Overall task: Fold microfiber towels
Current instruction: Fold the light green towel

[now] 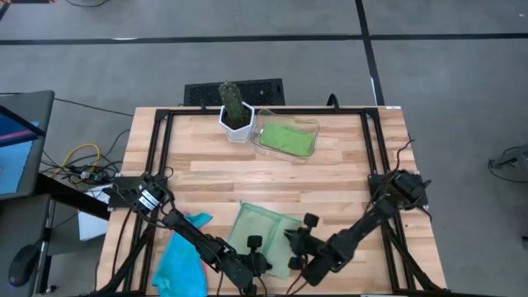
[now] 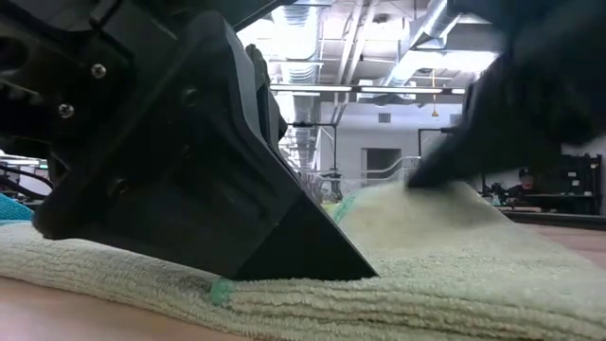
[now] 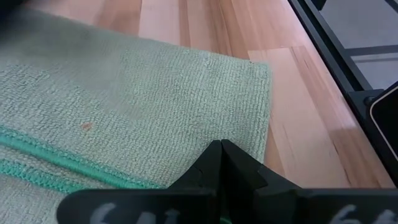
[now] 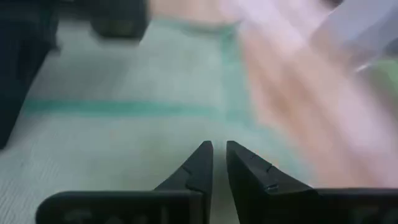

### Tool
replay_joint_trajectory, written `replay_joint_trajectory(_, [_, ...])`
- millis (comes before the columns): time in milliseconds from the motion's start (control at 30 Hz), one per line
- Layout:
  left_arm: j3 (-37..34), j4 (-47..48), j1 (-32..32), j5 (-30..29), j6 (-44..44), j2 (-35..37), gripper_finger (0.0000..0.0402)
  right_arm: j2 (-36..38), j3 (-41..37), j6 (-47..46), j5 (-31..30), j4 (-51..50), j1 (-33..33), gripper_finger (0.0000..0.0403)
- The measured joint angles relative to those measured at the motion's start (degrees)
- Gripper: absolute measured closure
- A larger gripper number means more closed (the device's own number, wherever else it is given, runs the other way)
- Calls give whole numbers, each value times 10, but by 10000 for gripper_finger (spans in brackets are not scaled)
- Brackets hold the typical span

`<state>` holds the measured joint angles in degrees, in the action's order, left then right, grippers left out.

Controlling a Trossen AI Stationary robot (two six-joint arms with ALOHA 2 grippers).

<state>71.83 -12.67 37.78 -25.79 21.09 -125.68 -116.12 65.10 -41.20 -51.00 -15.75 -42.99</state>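
Note:
A light green microfiber towel lies on the wooden table near its front edge, with a teal hem showing where one layer lies over another. My left gripper is shut, its tips down on this towel. My right gripper comes in from the right over the same towel, its fingers nearly together. In the low view the towel rises in a hump up to the right gripper's blurred tip. A turquoise towel lies crumpled at the front left, under my left arm. My left gripper presses its shut fingertips down on the towel's upper layer, slanting down from the table's left. The towel lies flat on the table beneath them. My right gripper meets the towel at the top of its hump, slanting down from the right. That part is raised off the table. The blur and the fingers hide which edge it has.
A clear plastic tray holding a folded green towel stands at the back. Beside it stands a white pot with a cactus. Black frame rails run along the table's sides. Bare wood lies between the tray and the towel.

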Motion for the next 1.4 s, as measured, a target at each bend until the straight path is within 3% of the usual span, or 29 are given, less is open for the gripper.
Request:
replay_joint_trajectory(167, [0,1,0,-1,0,0,401,-45,-3,-33,31,7,14,332])
replay_joint_trajectory(333, [0,2,0,-1,-3,-1,401,-14,-7,-22,36,-16,14,332])
replay_joint_trajectory(567, [-1,1,0,-2,-9,-1,401,72,-21,38,-92,-6,5,332])
replay_joint_trajectory(733, [-1,1,0,-4,-9,-1,401,38,-97,40,-103,191,17,332])
replay_joint_trajectory(900, [-1,0,0,-4,-9,-1,401,-38,-149,38,-25,364,34,332])
replay_joint_trajectory(1067, [-1,0,0,-4,-9,-1,401,-44,-157,17,-19,384,40,332])
replay_joint_trajectory(1267, [-1,0,-1,-4,-9,-1,401,23,-157,144,-57,442,31,332])
replay_joint_trajectory(1400, [-1,-1,-1,-4,-9,-1,401,0,-160,183,-20,501,29,332])
